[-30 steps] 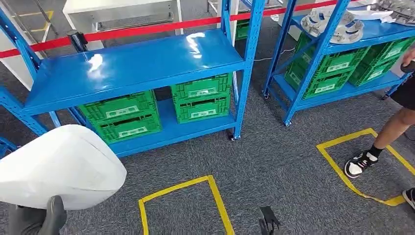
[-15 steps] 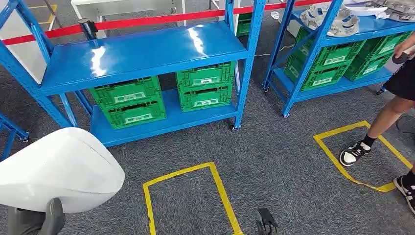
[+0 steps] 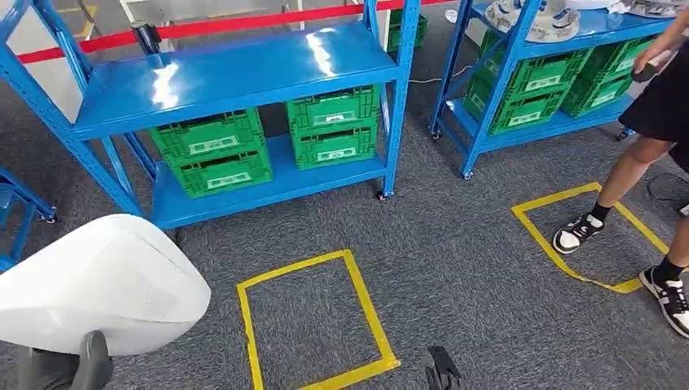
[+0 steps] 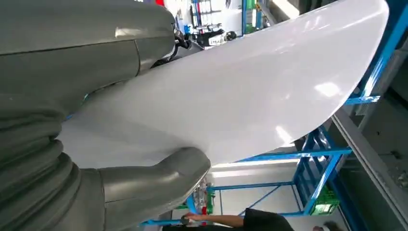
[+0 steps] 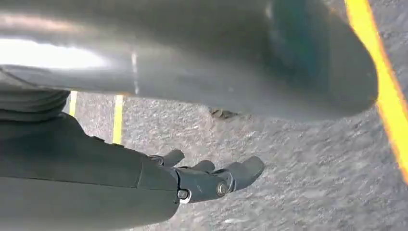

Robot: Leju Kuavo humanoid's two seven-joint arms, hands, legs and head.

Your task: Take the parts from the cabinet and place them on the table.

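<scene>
A large white curved part (image 3: 97, 280) fills the lower left of the head view. My left hand (image 3: 65, 367) grips it from underneath. In the left wrist view the white part (image 4: 250, 91) lies across the palm with the grey thumb (image 4: 159, 178) pressed against its edge. My right hand (image 3: 443, 374) hangs low at the bottom edge. The right wrist view shows that hand (image 5: 207, 178) with fingers apart over grey carpet, holding nothing. More pale parts (image 3: 536, 20) lie on the top shelf of the far right rack.
A blue rack (image 3: 236, 69) with a bare top shelf and green crates (image 3: 215, 154) below stands ahead. A second blue rack (image 3: 597, 24) is at the right. A person (image 3: 626, 166) stands on a yellow floor marking there. A yellow tape rectangle (image 3: 292, 269) marks the carpet ahead.
The whole picture has shifted: racks and floor tape have slid up and left, so the camera moved. The white part stays in my left hand. The person stands in the same place.
</scene>
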